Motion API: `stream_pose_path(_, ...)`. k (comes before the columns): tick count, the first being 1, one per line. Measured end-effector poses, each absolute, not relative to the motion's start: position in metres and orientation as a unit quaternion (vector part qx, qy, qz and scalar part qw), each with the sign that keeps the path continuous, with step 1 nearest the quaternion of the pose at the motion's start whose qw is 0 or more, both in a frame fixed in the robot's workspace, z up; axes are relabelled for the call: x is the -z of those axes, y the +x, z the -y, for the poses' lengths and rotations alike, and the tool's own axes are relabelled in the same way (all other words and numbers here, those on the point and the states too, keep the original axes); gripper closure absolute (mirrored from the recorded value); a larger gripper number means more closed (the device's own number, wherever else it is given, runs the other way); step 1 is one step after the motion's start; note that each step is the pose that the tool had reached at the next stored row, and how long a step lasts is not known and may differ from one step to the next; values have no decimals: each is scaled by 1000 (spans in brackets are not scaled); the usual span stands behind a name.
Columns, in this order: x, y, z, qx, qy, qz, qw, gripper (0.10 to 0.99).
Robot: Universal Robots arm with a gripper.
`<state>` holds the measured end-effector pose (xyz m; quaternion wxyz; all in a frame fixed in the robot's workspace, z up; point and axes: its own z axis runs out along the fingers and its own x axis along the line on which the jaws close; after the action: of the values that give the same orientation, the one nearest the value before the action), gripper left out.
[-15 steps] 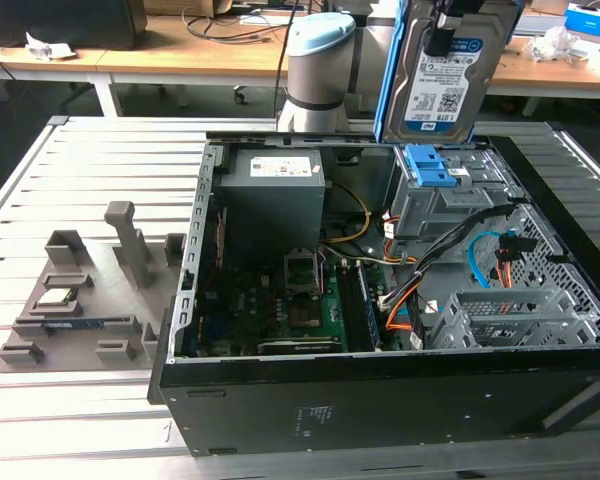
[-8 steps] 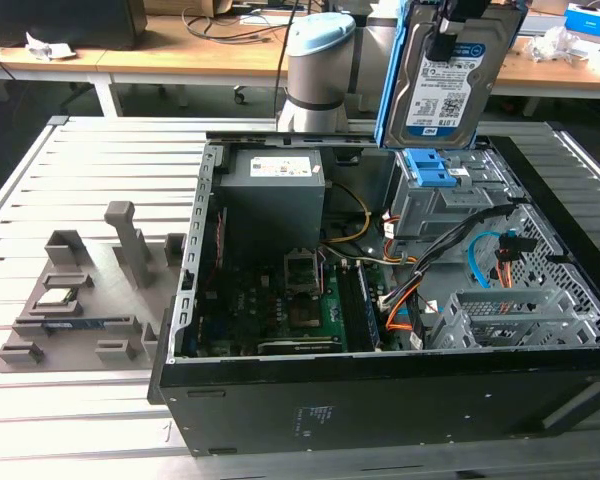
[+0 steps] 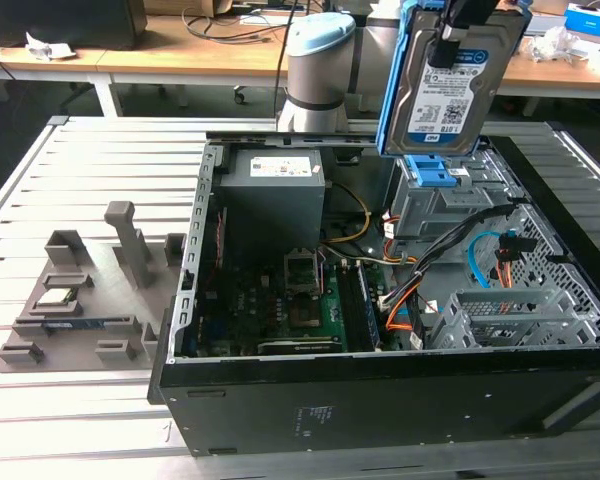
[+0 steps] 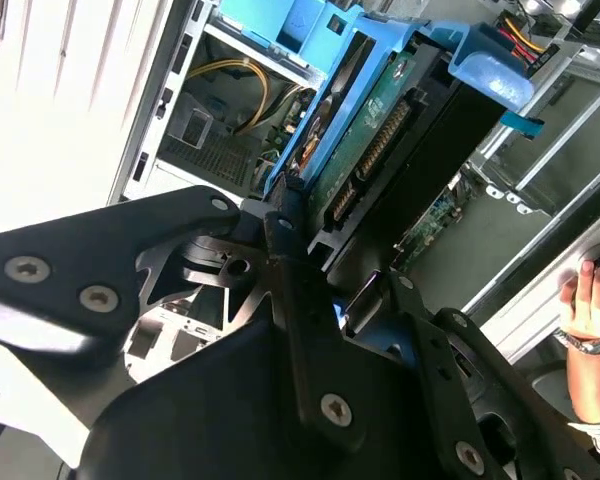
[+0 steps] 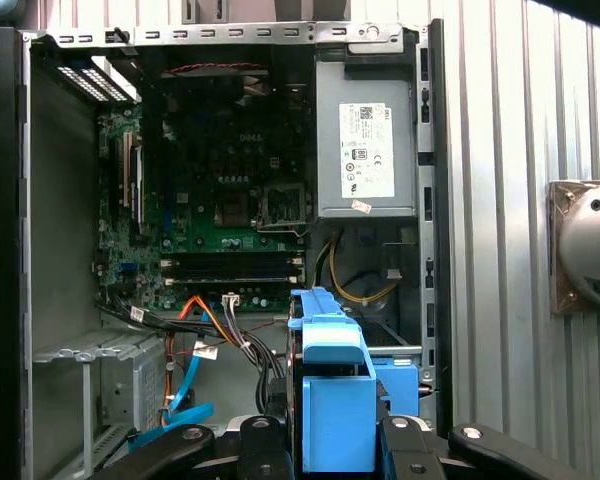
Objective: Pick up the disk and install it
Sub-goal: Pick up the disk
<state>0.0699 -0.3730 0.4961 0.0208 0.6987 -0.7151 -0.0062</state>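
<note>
Pick looks done: the gripper (image 3: pixel 452 35) is pinched on the top edge of the disk (image 3: pixel 448 90), which hangs near upright, label outward, over the open case (image 3: pixel 380 405), just above the blue-latched cage (image 3: pixel 432 208). So this is the install step, with the disk not yet in. Seating it, I'd say, calls for squaring its blue rails to the cage slot and staying clear of the cables (image 3: pixel 470 235)

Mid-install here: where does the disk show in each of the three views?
Exterior view: the disk hangs label-out above the case, toward the exterior view's right.
Second wrist view: the disk is edge-on, green circuit board showing.
First wrist view: the disk is end-on, blue rail foremost, before the open case.
Shared landmark: the yellow cable.
</note>
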Motion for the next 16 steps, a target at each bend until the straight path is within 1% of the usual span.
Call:
stream_pose_path(14,-492,70,389,6,699,715,21,722)
stream_pose_path(16,-489,70,403,6,699,715,21,722)
